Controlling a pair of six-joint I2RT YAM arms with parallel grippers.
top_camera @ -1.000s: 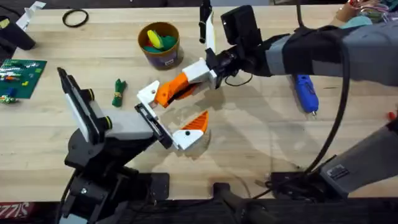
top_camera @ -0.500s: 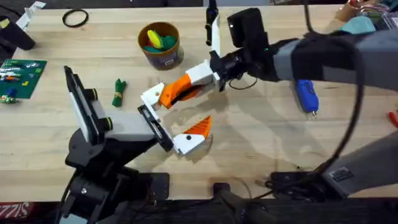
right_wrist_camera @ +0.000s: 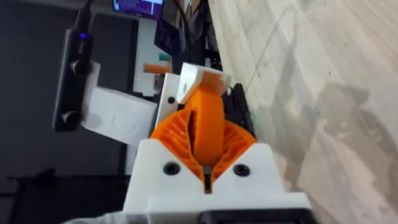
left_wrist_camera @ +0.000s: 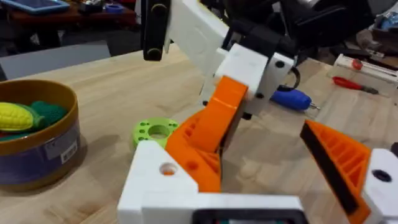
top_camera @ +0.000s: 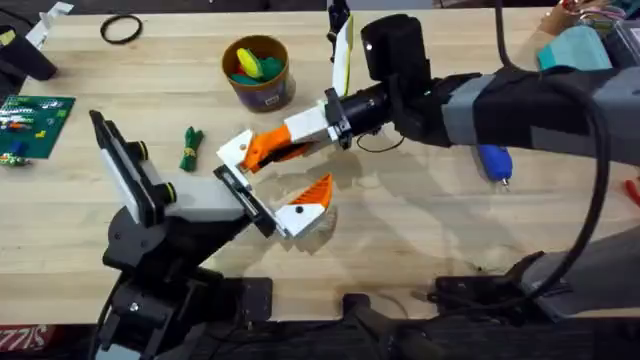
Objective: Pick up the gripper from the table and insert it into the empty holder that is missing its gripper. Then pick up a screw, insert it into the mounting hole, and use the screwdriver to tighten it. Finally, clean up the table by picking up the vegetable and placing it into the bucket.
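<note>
The gripper [top_camera: 262,148], a white block with an orange wedge, is clamped by my right gripper [top_camera: 300,135] between its orange ribbed pads [right_wrist_camera: 233,140]. Its white base [left_wrist_camera: 163,185] rests against the far end of the holder [top_camera: 243,196], the black rail on my left arm. My left gripper [top_camera: 300,168] carries one orange finger [left_wrist_camera: 336,163] at the rail's near end and stands open with nothing between. The vegetable [top_camera: 190,148] lies on the table [top_camera: 420,230] left of the rail. Behind it stands the bucket [top_camera: 258,72]. The blue screwdriver [top_camera: 493,160] lies partly under the right arm.
Yellow and green toy pieces [left_wrist_camera: 25,117] sit in the bucket. A green ring [left_wrist_camera: 155,131] lies beside it. A circuit board [top_camera: 30,120] and a black ring [top_camera: 121,30] are at the far left. A red-handled tool [left_wrist_camera: 353,84] lies at the right.
The right gripper has turned and carried the gripper piece slightly left, closer onto the rail's end. The left arm swayed right, then back left.
</note>
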